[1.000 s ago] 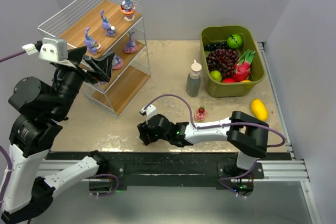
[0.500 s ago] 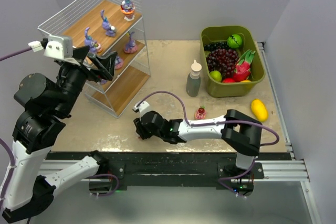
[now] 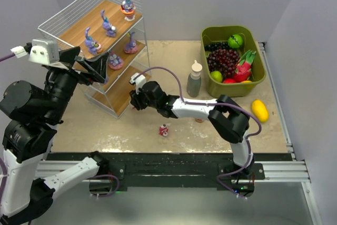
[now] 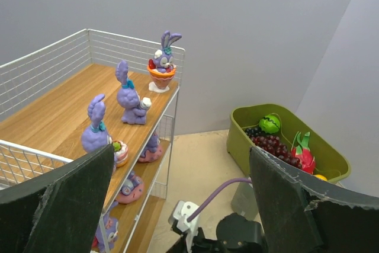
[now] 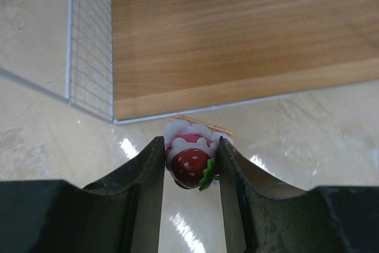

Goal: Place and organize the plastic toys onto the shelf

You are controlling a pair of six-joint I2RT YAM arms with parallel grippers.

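At the lowest board's open front edge on the shelf (image 3: 84, 25), with bare worktop (image 3: 105, 125) before it, the right jaws are partly closed on a strawberry cake toy (image 5: 189, 161). The left jaws gape empty by the top tier. A second ago the right jaws were near the worktop's front edge.

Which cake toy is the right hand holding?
The strawberry-topped cake piece, pinched in the right hand by the shelf; a similar toy lies on the table.
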